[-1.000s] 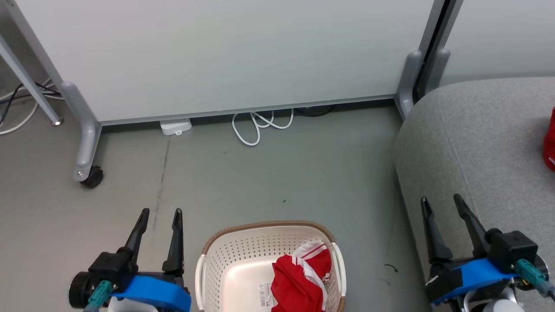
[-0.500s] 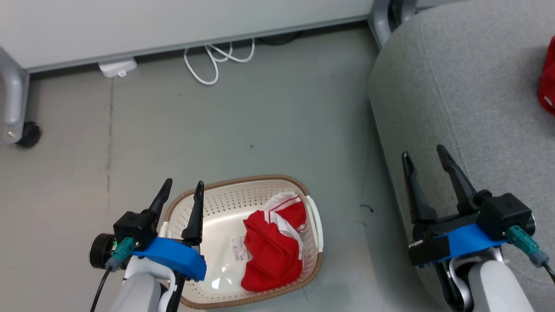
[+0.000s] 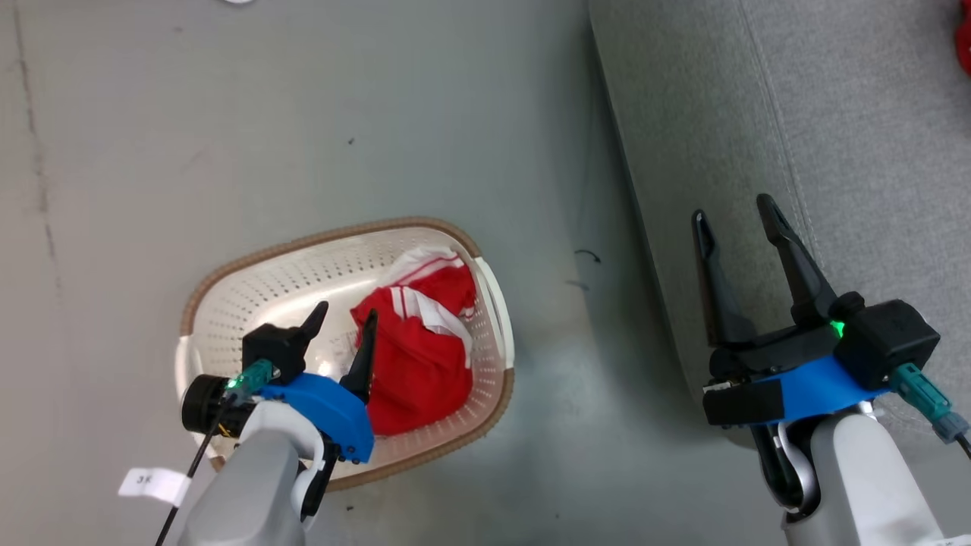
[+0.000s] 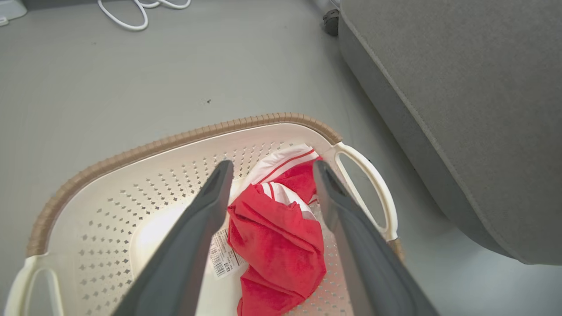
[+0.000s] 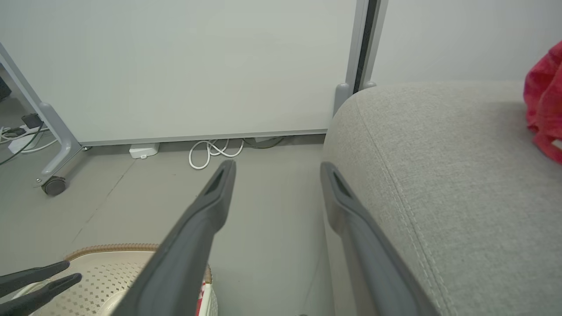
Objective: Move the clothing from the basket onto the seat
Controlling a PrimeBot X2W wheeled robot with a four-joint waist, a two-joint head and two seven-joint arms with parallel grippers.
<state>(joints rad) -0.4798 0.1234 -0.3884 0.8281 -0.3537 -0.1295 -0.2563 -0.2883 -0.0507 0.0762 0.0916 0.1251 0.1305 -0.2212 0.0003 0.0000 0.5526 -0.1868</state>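
Grey floor [image 3: 227,114], white cable [image 5: 214,148], seat [image 3: 834,114] near the basket [image 3: 250,262] of clothing [image 3: 413,356]; left claw [image 3: 347,311] and right claw [image 3: 730,208] both spread, empty.

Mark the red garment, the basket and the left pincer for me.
red garment [image 4: 281,237]: left wrist view, middle of the red folds.
basket [image 4: 175,138]: left wrist view, brown woven rim.
left pincer [image 3: 347,309]: head view, midway between its fingertips.

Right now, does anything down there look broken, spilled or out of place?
Nothing looks spilled or broken. The clothing lies crumpled at one side of the basket, a barcode label lies on the basket's bottom beside it, and small dark marks dot the floor between basket and seat.
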